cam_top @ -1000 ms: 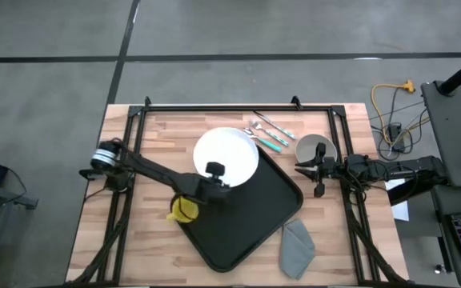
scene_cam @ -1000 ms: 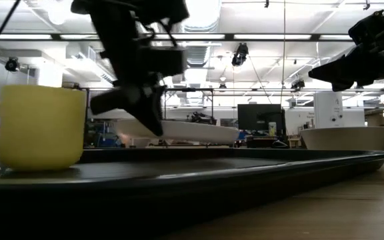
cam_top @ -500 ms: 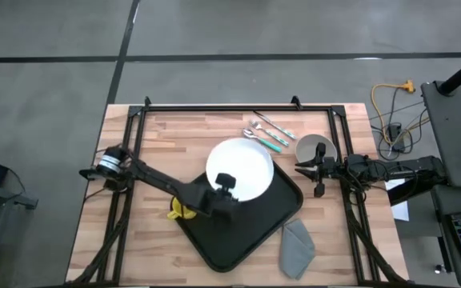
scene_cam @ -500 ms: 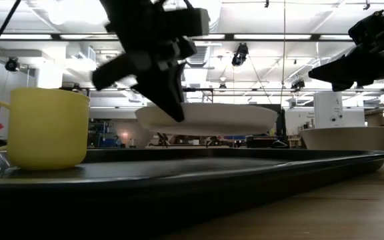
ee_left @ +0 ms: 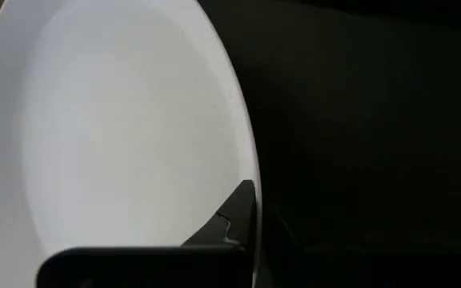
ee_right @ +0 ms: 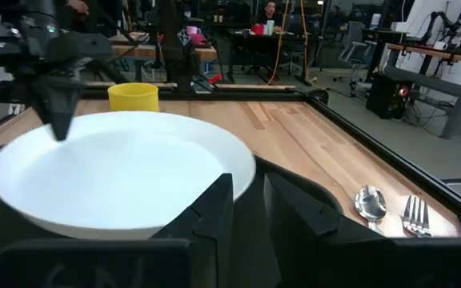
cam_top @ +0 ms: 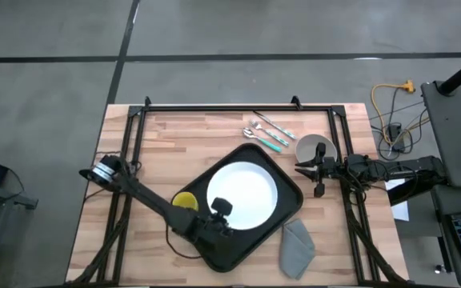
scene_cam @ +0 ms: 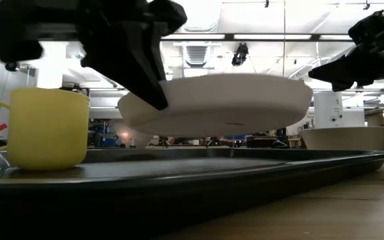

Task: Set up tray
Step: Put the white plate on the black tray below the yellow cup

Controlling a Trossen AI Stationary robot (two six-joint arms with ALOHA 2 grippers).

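No readable text, no labels or brands (none on anything), no numbers

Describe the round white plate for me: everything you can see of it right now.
The round white plate is plain and glossy with a shallow well and raised rim, apparently ceramic. The left gripper is shut on its rim, holding it roughly level above the large black rectangular plastic tray; the low view shows a clear gap beneath it. Nothing else touches it.

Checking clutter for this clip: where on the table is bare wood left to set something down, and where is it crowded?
Bare wood lies along the far edge left of the cutlery, and at the near left corner beside the tray. The middle is crowded: the left claw holds the plate over the tray, yellow cup alongside. Bowl, right claw and grey cloth fill the right.
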